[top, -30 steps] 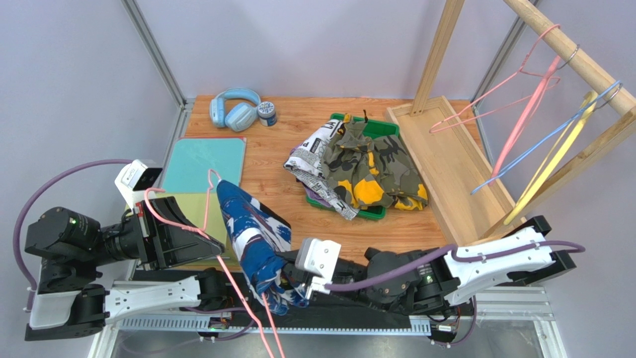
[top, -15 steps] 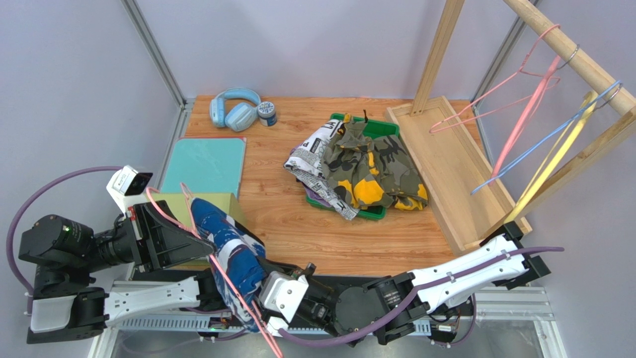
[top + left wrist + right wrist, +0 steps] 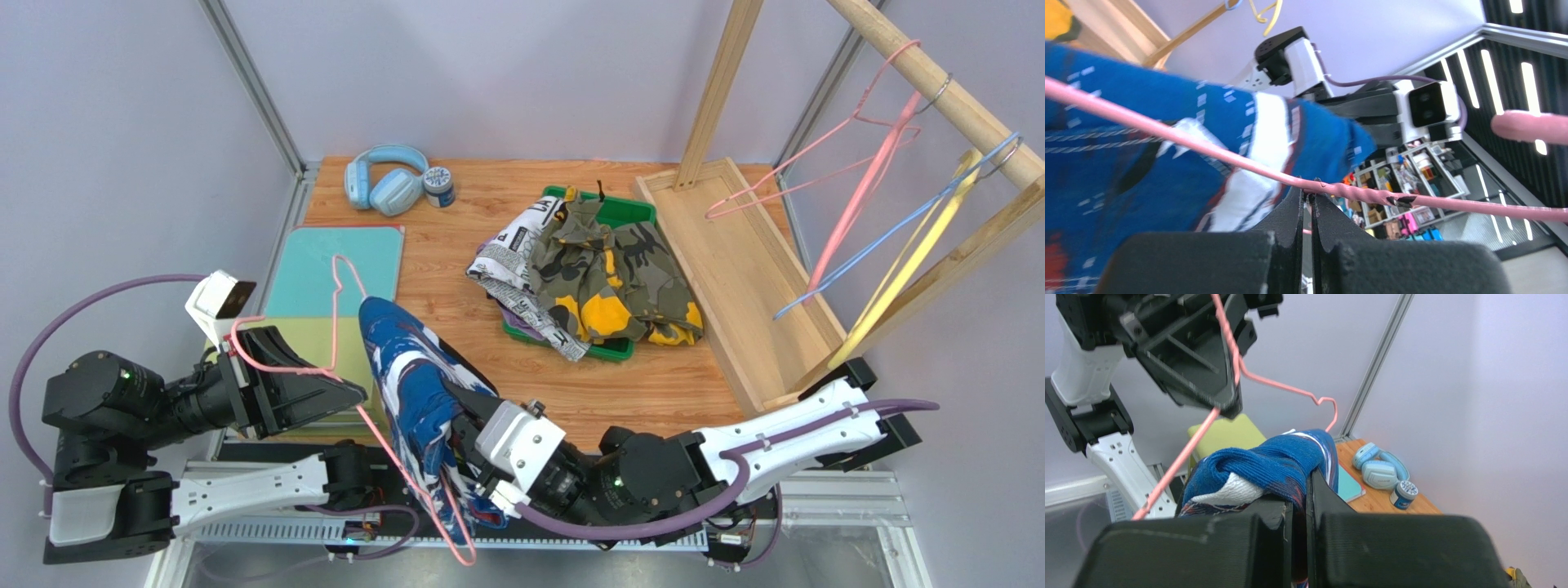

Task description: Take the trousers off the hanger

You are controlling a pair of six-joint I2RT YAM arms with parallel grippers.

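Note:
A pair of blue-white-red print trousers (image 3: 415, 374) hangs over a pink wire hanger (image 3: 342, 262) above the table's near edge, between the two arms. My left gripper (image 3: 356, 395) is shut on the hanger's wire, which crosses the fingertips (image 3: 1308, 196) just left of its twisted neck (image 3: 1364, 195). Beside the hanger, my right gripper (image 3: 464, 444) is shut on a bunched fold of the trousers (image 3: 1260, 465), the cloth pinched between its jaws (image 3: 1301, 478). The hanger's hook (image 3: 1324, 404) points left, over my left gripper.
A green tray (image 3: 613, 206) holds a heap of camouflage (image 3: 607, 276) and newsprint trousers (image 3: 509, 257). Blue headphones (image 3: 384, 178) and a small jar (image 3: 439, 186) sit at the back left. A teal mat (image 3: 337, 270) lies on the left. The wooden rack (image 3: 736, 270) on the right carries empty hangers (image 3: 859, 172).
The right arm swung left and low with the trousers, then came back right and up. The hanger tilted with it and one shoulder now stands higher over the teal mat.

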